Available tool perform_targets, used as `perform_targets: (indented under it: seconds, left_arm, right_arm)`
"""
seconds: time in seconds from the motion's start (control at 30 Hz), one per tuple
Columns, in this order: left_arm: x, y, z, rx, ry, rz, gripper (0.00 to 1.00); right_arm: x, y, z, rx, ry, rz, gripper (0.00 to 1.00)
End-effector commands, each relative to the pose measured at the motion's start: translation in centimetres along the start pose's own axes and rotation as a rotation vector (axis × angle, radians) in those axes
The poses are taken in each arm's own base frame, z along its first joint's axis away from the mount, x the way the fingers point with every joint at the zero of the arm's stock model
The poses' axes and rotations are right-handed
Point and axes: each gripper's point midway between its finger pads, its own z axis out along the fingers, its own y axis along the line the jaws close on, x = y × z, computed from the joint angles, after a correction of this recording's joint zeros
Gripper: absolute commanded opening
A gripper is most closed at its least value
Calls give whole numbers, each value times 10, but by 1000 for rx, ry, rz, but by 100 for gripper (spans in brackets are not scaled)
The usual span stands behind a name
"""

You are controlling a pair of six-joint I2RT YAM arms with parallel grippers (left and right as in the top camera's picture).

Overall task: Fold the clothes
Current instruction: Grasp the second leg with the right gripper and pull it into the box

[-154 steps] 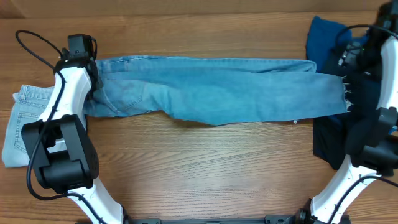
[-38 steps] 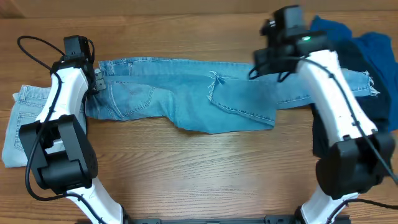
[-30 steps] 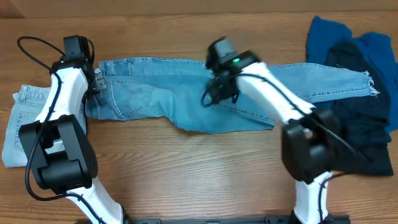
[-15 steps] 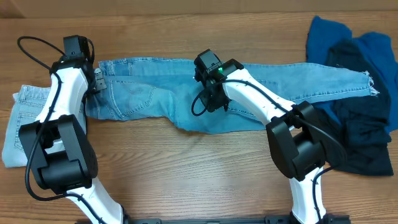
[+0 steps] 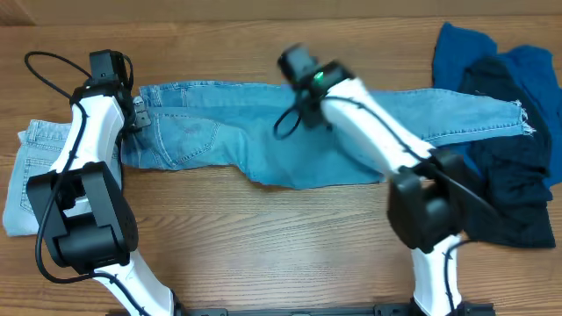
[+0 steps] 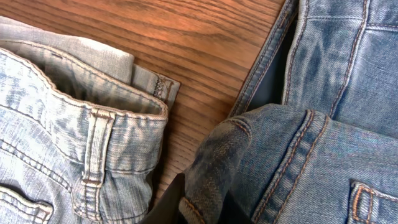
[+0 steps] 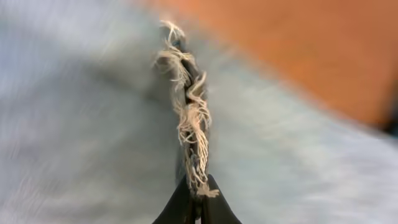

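Observation:
Long light-blue jeans (image 5: 228,140) lie across the table, one leg reaching to the frayed hem (image 5: 525,118) at the right. The other leg is doubled back toward the middle. My left gripper (image 5: 133,112) is at the waist end; in the left wrist view it (image 6: 202,208) is shut on a bunched fold of the waistband (image 6: 217,162). My right gripper (image 5: 303,114) is over the middle of the jeans, blurred. In the right wrist view it (image 7: 198,198) is shut on the white frayed hem (image 7: 189,118) of the folded-back leg.
Paler washed jeans (image 5: 26,175) lie folded at the left edge, also seen beside the waistband (image 6: 62,124). A royal-blue garment (image 5: 461,48) and a dark navy one (image 5: 509,175) are heaped at the right. Bare wood table (image 5: 281,246) runs along the front.
My right arm swept from the right side to the middle of the jeans, its jaws closed on the frayed hem, and it has shifted slightly toward the far edge. The left arm has not moved.

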Motion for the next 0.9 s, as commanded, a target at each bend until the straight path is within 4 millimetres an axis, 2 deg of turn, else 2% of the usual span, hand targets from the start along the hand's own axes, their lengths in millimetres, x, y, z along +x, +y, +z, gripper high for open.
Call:
perform_targets:
  seconds: [0.0, 0.03, 0.13, 0.2, 0.27, 0.33, 0.43, 0.57, 0.63, 0.7, 0.87]
  left_arm:
    - [-6, 1, -9, 15, -23, -3, 14]
    - [-6, 1, -9, 15, -23, -3, 14]
    - [-6, 2, -9, 13, -23, -2, 14]
    - [-4, 2, -9, 10, -14, -1, 14]
    - [-4, 2, -9, 10, -13, 0, 14]
    - [-3, 2, -9, 10, -11, 1, 14]
    - [-2, 3, -9, 9, -5, 2, 14]
    - [-2, 3, -9, 9, -5, 7, 14]
    - [-1, 3, -9, 8, -3, 14, 14]
    - [-2, 4, -9, 4, -3, 14, 14]
    - [-2, 3, -9, 5, -6, 13, 14]
  right_arm:
    - [-45, -154, -80, 225, -234, 309, 4]
    - [-41, -193, -82, 261, -240, 383, 4]
    - [-6, -280, -61, 343, -186, 539, 4]
    - [11, -321, -51, 330, -189, 629, 4]
    - [21, -345, -46, 303, -207, 685, 4]
    - [29, -360, -42, 260, -220, 723, 4]
    - [39, -366, -36, 226, -206, 751, 4]
    - [53, -359, -18, 215, -144, 746, 4]
    - [73, -350, 3, 207, -71, 743, 4]
    - [85, -350, 12, 211, -36, 751, 4]
    - [128, -366, 17, 227, 64, 802, 4]
